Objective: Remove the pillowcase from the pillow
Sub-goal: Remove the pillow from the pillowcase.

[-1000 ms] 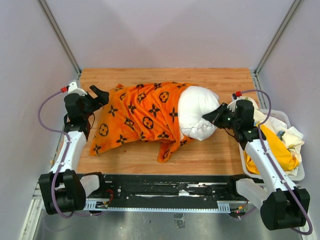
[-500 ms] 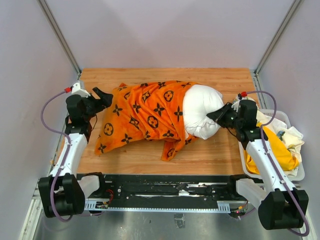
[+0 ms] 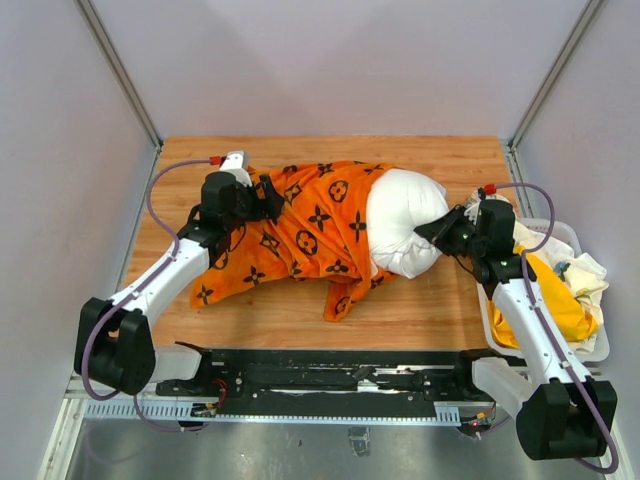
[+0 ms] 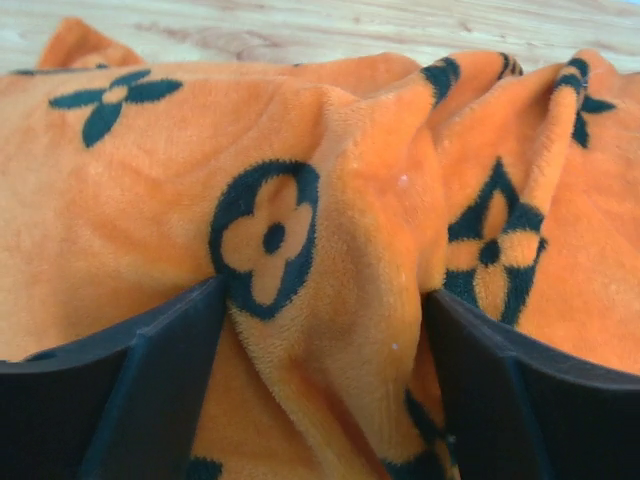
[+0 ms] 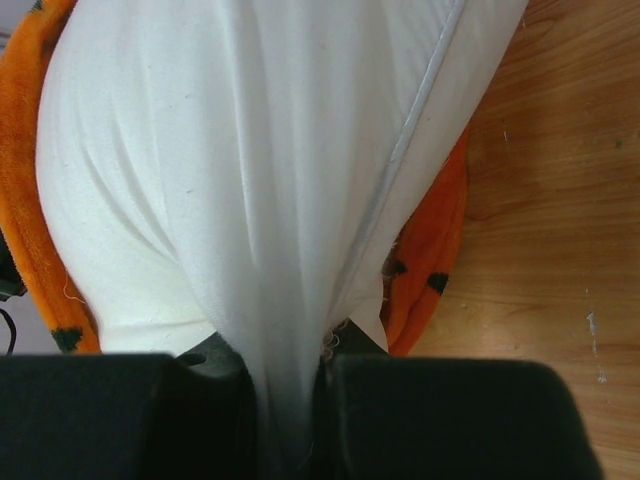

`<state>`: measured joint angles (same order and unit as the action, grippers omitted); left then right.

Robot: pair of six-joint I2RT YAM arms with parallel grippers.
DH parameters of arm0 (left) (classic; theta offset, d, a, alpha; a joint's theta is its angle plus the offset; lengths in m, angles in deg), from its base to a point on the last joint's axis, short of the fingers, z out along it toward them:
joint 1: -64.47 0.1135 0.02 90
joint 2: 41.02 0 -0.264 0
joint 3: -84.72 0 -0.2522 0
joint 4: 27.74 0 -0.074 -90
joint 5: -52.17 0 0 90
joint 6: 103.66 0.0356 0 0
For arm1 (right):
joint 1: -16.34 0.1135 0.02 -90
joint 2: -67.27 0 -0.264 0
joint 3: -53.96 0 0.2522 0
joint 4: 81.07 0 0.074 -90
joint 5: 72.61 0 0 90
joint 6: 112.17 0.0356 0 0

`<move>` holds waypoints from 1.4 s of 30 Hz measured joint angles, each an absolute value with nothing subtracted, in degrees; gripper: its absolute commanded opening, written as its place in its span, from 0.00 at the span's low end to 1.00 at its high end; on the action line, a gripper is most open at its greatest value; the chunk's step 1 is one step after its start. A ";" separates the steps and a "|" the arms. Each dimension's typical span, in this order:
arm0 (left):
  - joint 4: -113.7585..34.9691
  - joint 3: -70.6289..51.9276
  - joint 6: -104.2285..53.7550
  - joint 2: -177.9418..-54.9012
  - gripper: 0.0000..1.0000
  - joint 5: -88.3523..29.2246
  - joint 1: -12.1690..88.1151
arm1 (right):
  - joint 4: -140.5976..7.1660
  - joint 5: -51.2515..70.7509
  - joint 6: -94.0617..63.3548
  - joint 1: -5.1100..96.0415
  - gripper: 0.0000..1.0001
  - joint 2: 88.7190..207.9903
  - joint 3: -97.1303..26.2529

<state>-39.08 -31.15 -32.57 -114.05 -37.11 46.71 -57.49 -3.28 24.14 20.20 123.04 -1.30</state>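
Note:
The orange pillowcase point(image 3: 300, 235) with black motifs lies across the wooden table and covers the left part of the white pillow point(image 3: 400, 225), whose right end bulges out bare. My left gripper point(image 3: 270, 195) rests on the case's upper left part. In the left wrist view it point(image 4: 325, 340) is open, and a raised fold of the pillowcase point(image 4: 330, 200) stands between its dark fingers point(image 4: 150, 380). My right gripper point(image 3: 432, 228) is at the pillow's right end. In the right wrist view it point(image 5: 290, 400) is shut on a pinch of the pillow point(image 5: 230, 150), with the pillowcase point(image 5: 420, 270) edging both sides.
A white bin point(image 3: 590, 350) holding yellow and white cloths point(image 3: 555, 290) stands off the table's right edge, beside the right arm. Grey walls close in on the left, back and right. Bare wood point(image 3: 430, 300) shows in front of the pillow.
The left arm swung in from the pillowcase's left edge onto its upper left part, straddling a fold. Pillow and case slid slightly right a second ago. The right gripper kept its hold.

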 measured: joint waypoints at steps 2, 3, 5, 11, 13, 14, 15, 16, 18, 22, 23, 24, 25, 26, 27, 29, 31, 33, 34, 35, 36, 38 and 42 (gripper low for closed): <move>-39.11 -31.15 -31.94 -115.47 0.55 -37.42 46.69 | -57.44 -3.25 24.14 20.20 0.01 122.98 -1.30; -39.06 -31.15 -31.53 -115.89 0.44 -37.62 46.71 | -57.44 -3.25 24.11 20.20 0.01 122.98 -1.30; -38.82 -31.15 -31.13 -116.06 0.25 -37.79 46.71 | -57.42 -3.10 24.11 20.20 0.01 122.98 -1.30; -37.82 -30.45 -30.21 -118.42 0.00 -36.79 46.91 | -57.49 -3.12 24.11 20.20 0.01 123.13 -1.32; -37.09 -30.19 -30.19 -119.43 0.00 -35.13 47.92 | -57.51 -3.12 24.11 20.20 0.01 123.26 -1.32; -36.61 -30.17 -30.32 -119.80 0.00 -33.73 48.94 | -57.51 -3.12 24.11 20.20 0.01 123.35 -1.41; -36.31 -30.17 -30.54 -119.95 0.00 -32.55 49.97 | -57.57 -3.12 24.11 20.20 0.01 123.41 -1.50; -36.00 -30.15 -30.72 -120.13 0.00 -31.24 51.35 | -57.57 -3.12 24.11 20.20 0.01 123.50 -1.69; -35.91 -29.55 -31.11 -120.67 0.00 -29.18 53.77 | -57.55 -3.41 24.14 20.00 0.01 123.65 -2.28; -37.33 -24.94 -31.68 -123.51 0.00 -26.25 57.36 | -57.75 -6.23 25.71 16.81 0.01 124.18 -3.99; -37.66 -23.76 -31.72 -124.10 0.00 -25.84 57.95 | -57.92 -6.66 26.17 15.89 0.01 124.18 -4.10; -38.12 -22.50 -31.77 -124.74 0.00 -25.38 58.47 | -58.05 -7.01 26.82 14.75 0.01 124.11 -4.12; -38.62 -21.29 -31.81 -125.28 0.00 -24.94 58.98 | -58.05 -7.12 27.52 13.49 0.01 123.98 -4.12; -39.00 -20.46 -31.90 -125.61 0.00 -24.55 59.33 | -58.05 -7.14 27.90 12.85 0.01 123.85 -4.12; -39.48 -19.83 -31.96 -125.83 0.00 -24.18 59.61 | -58.05 -7.25 28.73 12.11 0.01 123.57 -4.12; -40.74 -18.80 -32.12 -126.05 0.00 -23.56 60.27 | -58.05 -7.32 29.60 11.74 0.01 122.85 -4.12; -41.49 -18.47 -32.18 -126.01 0.00 -23.43 60.99 | -57.95 -7.56 29.93 11.76 0.01 122.10 -4.14; -42.17 -18.47 -32.40 -125.79 0.15 -23.34 61.86 | -57.36 -7.62 29.91 11.76 0.01 121.23 -4.21; -42.58 -18.50 -32.64 -125.50 0.41 -23.34 62.30 | -57.07 -7.65 29.91 11.76 0.01 120.88 -4.21; -43.00 -18.60 -32.97 -124.98 0.66 -23.43 62.69 | -56.72 -7.65 29.88 11.76 0.01 120.53 -4.21; -43.37 -18.78 -32.88 -124.13 0.81 -23.96 63.15 | -56.44 -7.52 29.86 11.76 0.01 120.09 -4.21; -43.52 -19.22 -32.25 -122.05 0.98 -26.56 64.68 | -55.93 -6.07 29.80 11.32 0.01 119.33 -4.21; -44.20 -19.33 -31.57 -117.11 0.99 -32.07 68.77 | -54.99 -0.94 29.40 8.70 0.01 118.82 -4.21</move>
